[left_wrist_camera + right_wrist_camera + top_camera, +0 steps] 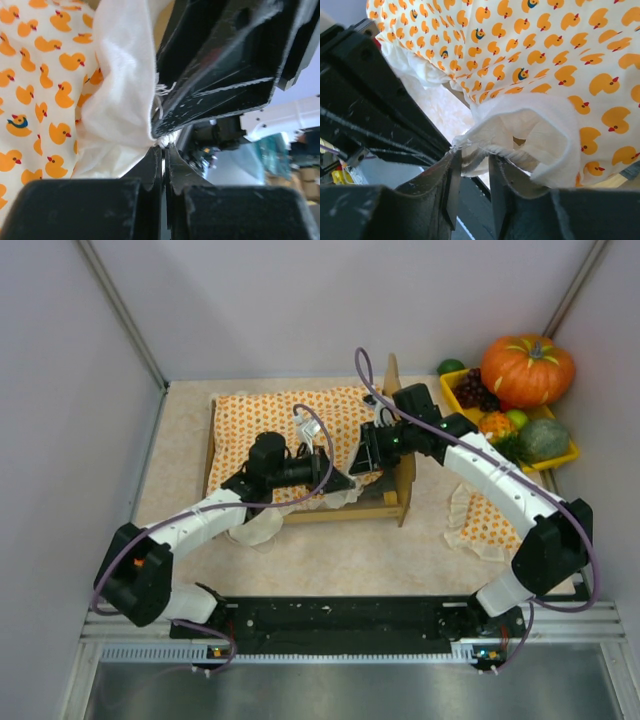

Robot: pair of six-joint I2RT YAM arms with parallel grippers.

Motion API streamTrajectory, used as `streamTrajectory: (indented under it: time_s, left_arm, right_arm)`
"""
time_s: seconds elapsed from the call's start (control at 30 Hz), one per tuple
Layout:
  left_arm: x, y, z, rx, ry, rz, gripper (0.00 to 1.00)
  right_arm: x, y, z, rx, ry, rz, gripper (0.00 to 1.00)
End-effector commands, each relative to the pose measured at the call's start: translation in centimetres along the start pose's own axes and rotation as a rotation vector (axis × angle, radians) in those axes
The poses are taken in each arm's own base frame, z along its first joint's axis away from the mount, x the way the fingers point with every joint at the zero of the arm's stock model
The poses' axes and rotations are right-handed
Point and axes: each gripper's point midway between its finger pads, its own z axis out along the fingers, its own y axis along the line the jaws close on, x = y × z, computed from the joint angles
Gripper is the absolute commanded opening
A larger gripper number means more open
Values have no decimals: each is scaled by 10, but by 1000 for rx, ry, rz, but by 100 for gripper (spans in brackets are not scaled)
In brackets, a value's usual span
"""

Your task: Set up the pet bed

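The pet bed (345,513) sits toward the far edge of the counter (380,560), left of centre, with its tall headboard (392,380) at the right end. A duck-print bedspread (270,415) covers most of it.

The frame looks stiff but light, so a tug on the cloth could well slide it. The near rail or the headboard edge would be the firm places to hold. The bedspread is limp and is best taken by its white ruffle (120,115).

Both arms reach forward and bend inward, meeting at the bed's near right corner. The left gripper (164,150) is clamped on the ruffle's hem. The right gripper (471,165) stands narrowly apart, with the ruffle lying loose in the gap.
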Motion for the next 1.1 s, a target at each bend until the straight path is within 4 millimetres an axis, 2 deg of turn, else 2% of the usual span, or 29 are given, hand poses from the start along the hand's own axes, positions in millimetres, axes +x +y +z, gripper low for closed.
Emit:
streamTrajectory:
  time_s: [0.0,0.07,0.13,0.17,0.2,0.37,0.4,0.5,0.57,0.63,0.73,0.93,1.07]
  left_arm:
    - [-18,-25,-3,172,29,-128,0]
    - [-19,-17,-4,130,30,-129,0]
    - [-24,-8,-7,87,12,-135,0]
    - [-25,-8,-10,80,6,-134,0]
    - [-32,-3,-13,56,-20,-136,0]
    - [-57,5,-24,-5,-89,-115,0]
    - [-61,8,-26,-19,-96,-120,0]
    - [-75,11,-28,-23,-121,-124,0]
    - [-80,10,-27,-13,-120,-125,0]
    - [-83,11,-26,-8,-116,-133,0]
    - [-85,9,-25,-3,-115,-131,0]
    - [-85,14,-27,-24,-115,-124,0]
    - [-85,17,-28,-31,-118,-127,0]
  right_arm:
    - [-8,10,-17,-17,-68,-44,32]
    - [-9,13,-26,-6,-95,-61,35]
    - [-10,7,-33,41,-126,-71,40]
    - [-11,10,-43,52,-156,-92,41]
    - [-8,6,-46,73,-166,-101,42]
    - [14,13,-57,20,-160,-190,43]
    - [23,13,-55,2,-145,-193,43]
    - [31,12,-45,-10,-135,-205,43]
    - [32,18,-36,-25,-136,-239,43]
    - [31,12,-23,16,-134,-253,43]
    - [15,0,-10,88,-182,-265,45]
    - [-22,-17,4,172,-337,-339,49]
    - [-28,-25,18,191,-336,-359,50]
